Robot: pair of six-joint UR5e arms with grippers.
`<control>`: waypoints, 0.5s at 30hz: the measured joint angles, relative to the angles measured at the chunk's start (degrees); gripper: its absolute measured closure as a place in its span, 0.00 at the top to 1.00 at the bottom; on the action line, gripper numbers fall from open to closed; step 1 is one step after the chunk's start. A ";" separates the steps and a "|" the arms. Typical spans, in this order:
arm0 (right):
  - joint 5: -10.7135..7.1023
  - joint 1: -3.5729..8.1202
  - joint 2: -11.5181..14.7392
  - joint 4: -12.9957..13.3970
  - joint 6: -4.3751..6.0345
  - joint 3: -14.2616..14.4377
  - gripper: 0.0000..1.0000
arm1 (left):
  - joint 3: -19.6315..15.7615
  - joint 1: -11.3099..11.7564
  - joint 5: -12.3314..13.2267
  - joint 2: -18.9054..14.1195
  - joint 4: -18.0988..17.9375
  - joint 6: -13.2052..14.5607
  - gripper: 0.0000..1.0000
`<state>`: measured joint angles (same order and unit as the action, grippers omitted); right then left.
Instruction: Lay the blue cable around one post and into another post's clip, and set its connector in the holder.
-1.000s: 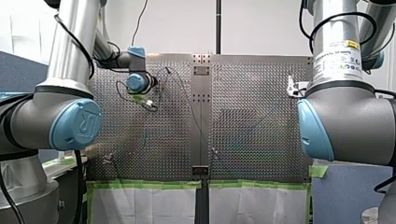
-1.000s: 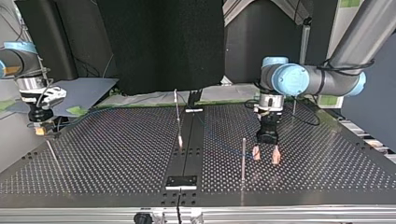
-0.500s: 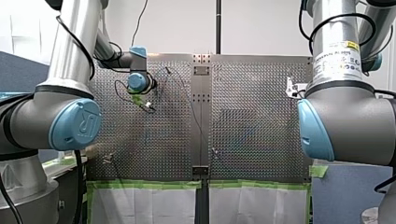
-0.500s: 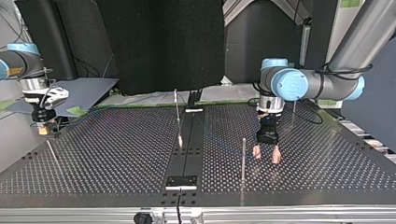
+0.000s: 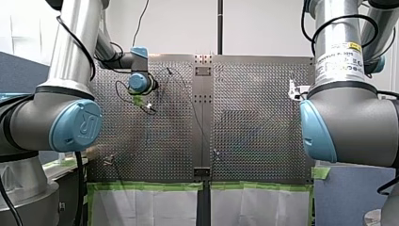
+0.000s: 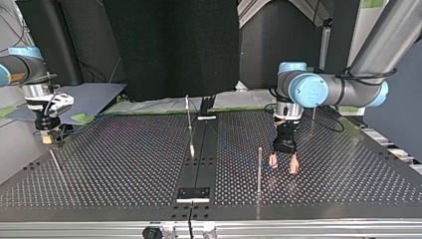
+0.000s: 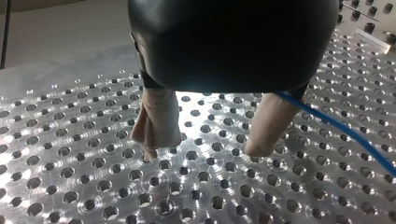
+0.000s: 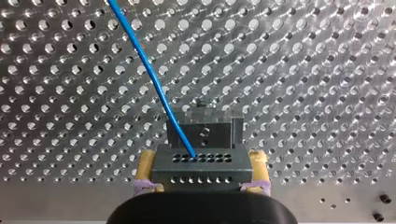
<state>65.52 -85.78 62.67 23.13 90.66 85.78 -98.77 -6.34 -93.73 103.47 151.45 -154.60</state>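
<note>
At the near edge of the top view, a small black rectangular plate (image 6: 194, 192) is seen on the centre strip of the perforated metal table (image 6: 124, 174). Just behind it, toward that view's right, a thin upright metal post (image 6: 259, 167) is fixed. Close beside that post, the black left hand (image 6: 283, 166) is poised low over the table. Its two pale padded fingers (image 7: 156, 121) are spread apart, and nothing is held between them. The thin blue cable (image 7: 336, 125) is seen passing the outer side of one finger and running on over the holes; whether the finger is touched cannot be told. Farther back, a slender centre post (image 6: 189, 122) is set on the strip. Farthest back, at the view's left, the right hand (image 6: 46, 135) is found. Its yellow pads (image 8: 146, 163) are clamped on the grey, hole-rowed metal connector block (image 8: 198, 170), from which the cable is led away across the table.
</note>
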 joint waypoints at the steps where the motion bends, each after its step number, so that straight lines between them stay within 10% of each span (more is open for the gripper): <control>1: -0.01 -0.02 -0.01 -0.30 -0.07 -0.19 0.07 | 0.00 0.00 0.00 0.00 0.00 0.00 1.00; 15: -0.10 -0.05 -0.17 -2.92 -1.31 -2.07 0.07 | 0.00 0.13 0.06 0.00 -0.06 -0.17 1.00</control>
<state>65.41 -85.83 62.50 20.21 89.35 83.71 -98.77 -6.21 -93.67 103.47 151.39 -154.76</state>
